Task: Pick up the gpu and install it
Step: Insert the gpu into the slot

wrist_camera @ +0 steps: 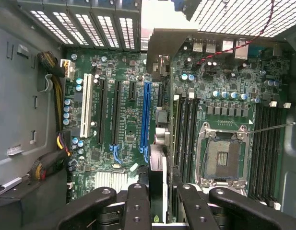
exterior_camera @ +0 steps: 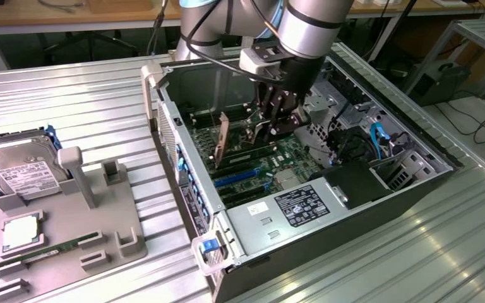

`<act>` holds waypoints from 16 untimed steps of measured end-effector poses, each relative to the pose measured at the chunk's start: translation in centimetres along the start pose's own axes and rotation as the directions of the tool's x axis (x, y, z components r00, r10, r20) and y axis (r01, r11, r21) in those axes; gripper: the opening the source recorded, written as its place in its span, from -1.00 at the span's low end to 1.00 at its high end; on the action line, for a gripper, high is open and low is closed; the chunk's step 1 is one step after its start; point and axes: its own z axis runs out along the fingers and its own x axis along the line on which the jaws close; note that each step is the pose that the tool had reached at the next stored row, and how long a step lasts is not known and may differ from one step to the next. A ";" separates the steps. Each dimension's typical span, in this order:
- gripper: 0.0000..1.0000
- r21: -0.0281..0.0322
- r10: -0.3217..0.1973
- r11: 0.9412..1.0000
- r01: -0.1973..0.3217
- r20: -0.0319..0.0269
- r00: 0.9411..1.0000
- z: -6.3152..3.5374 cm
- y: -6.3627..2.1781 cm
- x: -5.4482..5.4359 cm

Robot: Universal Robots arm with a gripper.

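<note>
You're mid-install here: the gripper is reaching down inside the open PC case and its jaws are pinching the gpu by its top edge, card standing on edge over the motherboard. In the wrist view the card is hanging just beside the long blue slot, bracket end toward the rear vents. Looks like the seating step to me, and that's going to want the card edge dead square over its slot, since nothing looks seated yet.

The case is lying on its side on a ribbed metal table. On the exterior view's left a grey parts holder is keeping a hard drive upright. Workbenches and cables are sitting further back.
</note>
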 end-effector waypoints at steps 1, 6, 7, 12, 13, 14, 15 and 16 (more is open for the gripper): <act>-0.46 -0.003 0.000 1.000 0.000 -0.001 1.000 0.13 -0.01 0.0; -0.46 -0.002 0.020 1.000 -0.020 -0.001 1.000 0.87 -0.01 -0.1; -0.46 0.001 0.023 1.000 -0.023 -0.001 1.000 0.93 0.00 -0.1; -0.46 0.020 0.038 0.999 -0.038 -0.001 0.999 1.09 -0.01 -0.1; -0.46 0.023 0.041 0.999 -0.041 0.000 0.999 1.16 0.00 -0.1; -0.46 0.025 0.046 0.999 -0.046 0.000 0.999 1.22 0.01 -0.1; -0.46 0.026 0.052 0.998 -0.052 0.000 0.999 1.30 0.01 -0.1; -0.46 0.026 0.061 0.998 -0.061 0.000 0.998 1.40 0.00 -0.1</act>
